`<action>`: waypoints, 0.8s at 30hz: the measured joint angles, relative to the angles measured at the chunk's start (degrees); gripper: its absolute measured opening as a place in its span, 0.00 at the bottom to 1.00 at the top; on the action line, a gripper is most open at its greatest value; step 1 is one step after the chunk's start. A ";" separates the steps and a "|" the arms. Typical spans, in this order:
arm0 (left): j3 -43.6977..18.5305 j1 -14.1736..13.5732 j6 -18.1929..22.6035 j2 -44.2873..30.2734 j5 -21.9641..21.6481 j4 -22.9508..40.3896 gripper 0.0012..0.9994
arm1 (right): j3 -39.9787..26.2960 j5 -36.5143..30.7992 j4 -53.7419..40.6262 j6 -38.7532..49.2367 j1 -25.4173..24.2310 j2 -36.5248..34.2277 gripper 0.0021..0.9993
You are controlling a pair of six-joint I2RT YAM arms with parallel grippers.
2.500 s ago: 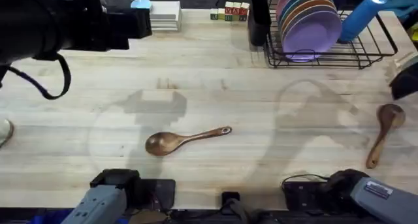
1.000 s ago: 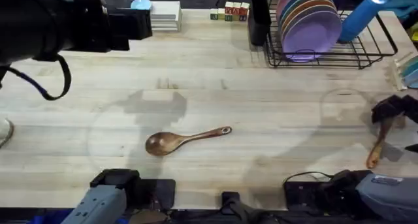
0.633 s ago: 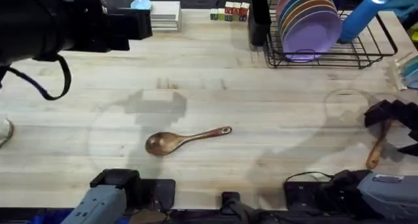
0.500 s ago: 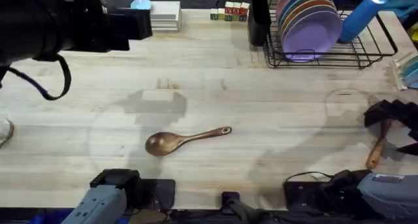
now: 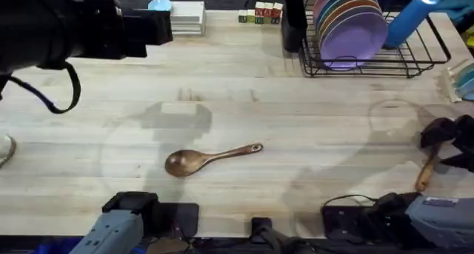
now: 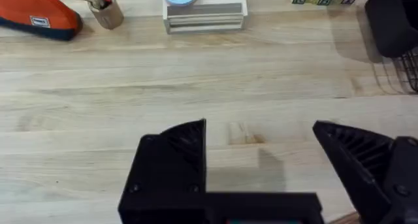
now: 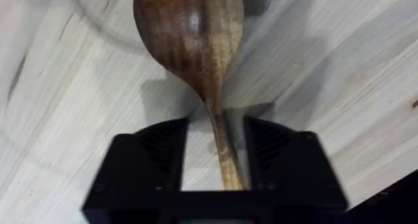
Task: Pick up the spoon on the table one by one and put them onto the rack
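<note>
Here the right gripper (image 7: 215,152) sits low at the table's (image 5: 296,98) right edge, its two black fingers (image 7: 157,152) narrowed astride the neck of a brown spoon (image 7: 196,34) lying flat on the wood; whether they already press the handle, I cannot tell; in the overhead view that spoon's (image 5: 426,172) handle end pokes out below the gripper (image 5: 444,139); a second spoon (image 5: 200,159) lies near the table's middle, bowl to the left; the left gripper (image 6: 261,165) hangs wide open above bare planks; the rack (image 5: 415,58) with its plates (image 5: 352,21) stands at the far right corner.
</note>
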State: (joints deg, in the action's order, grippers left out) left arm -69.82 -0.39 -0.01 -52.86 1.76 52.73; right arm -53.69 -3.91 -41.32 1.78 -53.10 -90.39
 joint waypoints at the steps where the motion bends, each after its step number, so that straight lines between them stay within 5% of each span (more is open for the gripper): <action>1: 0.00 0.00 0.00 0.00 0.00 0.02 0.99 | -0.01 -0.13 0.06 0.21 0.00 0.00 0.45; 10: 0.00 0.00 0.02 0.00 0.00 0.02 0.99 | -0.79 -1.77 0.36 1.45 -0.02 -0.55 0.06; 24: 0.00 -0.01 0.00 0.00 0.00 0.02 0.99 | -4.69 -2.26 -2.95 1.38 0.27 -1.14 0.03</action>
State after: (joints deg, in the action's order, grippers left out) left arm -69.82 -0.40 -0.01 -52.86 1.75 52.75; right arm -58.39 -6.17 -44.27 3.16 -52.83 -91.53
